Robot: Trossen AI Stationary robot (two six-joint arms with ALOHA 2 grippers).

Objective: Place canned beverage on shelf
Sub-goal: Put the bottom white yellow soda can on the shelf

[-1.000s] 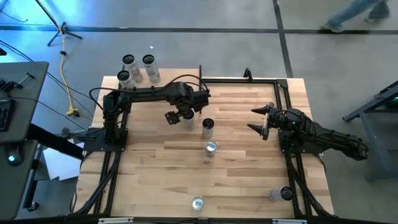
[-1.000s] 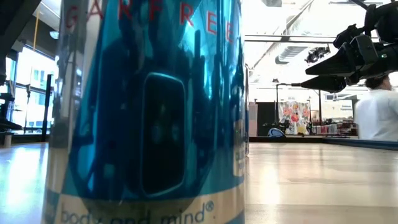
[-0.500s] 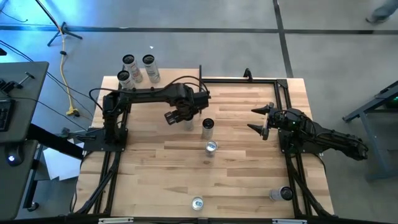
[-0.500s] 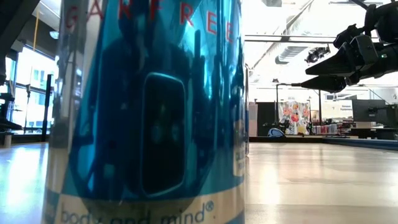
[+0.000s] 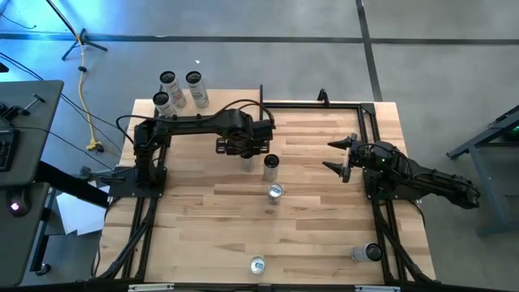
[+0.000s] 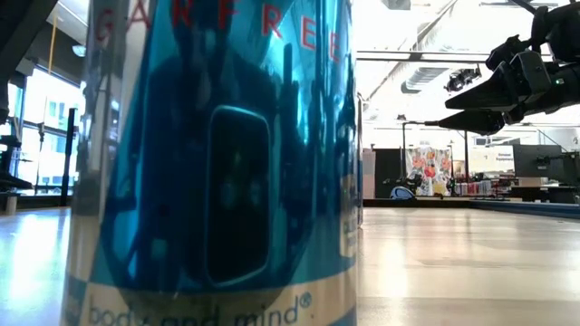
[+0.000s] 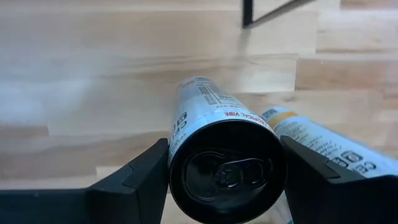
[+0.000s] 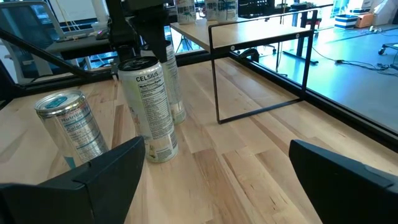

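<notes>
The can (image 7: 225, 163) sits between the two dark fingers of the left end effector (image 5: 243, 147), which is clamped on its sides just below the rim. In the left wrist view its black lid with the pull tab faces the camera and its long axis runs straight away toward the counter (image 5: 316, 227), so the can stands upright with the left end effector reaching down over it. It is a slim, smooth aluminium cylinder, white with fine print. It stands at the far middle of the counter, left of a second upright can (image 5: 271, 165); a third (image 5: 276, 193) is nearer, and two more (image 5: 258, 264) stand along the near edge. The left arm is plainly the nearer one.

The shelf (image 5: 182, 109) is the pale board at the counter's far-left corner, already carrying three cans (image 5: 180, 88). From the held can it lies to the left and farther back, so the carry should call for a lift and a sweep that way. The counter is striped plank wood with a thin black metal frame (image 5: 357, 105) at its far right. The right end effector (image 5: 339, 156) waits at the right, fingers spread wide apart and holding nothing.
</notes>
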